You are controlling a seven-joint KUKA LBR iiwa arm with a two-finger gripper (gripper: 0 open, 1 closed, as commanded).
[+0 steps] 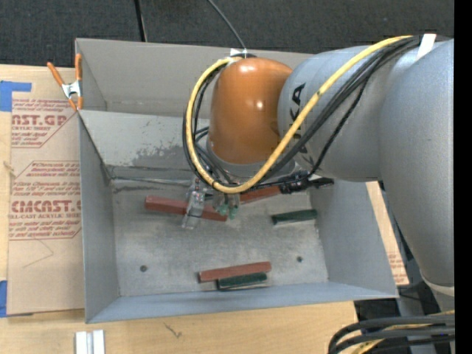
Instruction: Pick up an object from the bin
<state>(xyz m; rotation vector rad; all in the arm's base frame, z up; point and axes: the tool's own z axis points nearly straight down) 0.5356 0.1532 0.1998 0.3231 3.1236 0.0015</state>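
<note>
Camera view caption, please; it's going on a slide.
KUKA arm low over a red-brown bar in the grey bin; a green bar lies apart.

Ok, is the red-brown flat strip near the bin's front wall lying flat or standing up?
Lying flat: the red-brown flat strip rests lengthwise on the floor of the grey metal bin, beside a dark green strip.

Bin (96, 220): grey metal, matt; floor scuffed, with pale, rough-looking patches.
Orange cover (247, 109): smooth, glossy, plastic-looking, with a bright highlight.
Arm casing (420, 109): light grey, smooth, soft sheen.
Yellow cable (193, 116): smooth sheath, slight shine.
Red-brown bars (166, 206): matt; material cannot be told.
Dark green bars (293, 216): matt, smooth-looking.
Table (221, 330): pale wood, matt.
</note>
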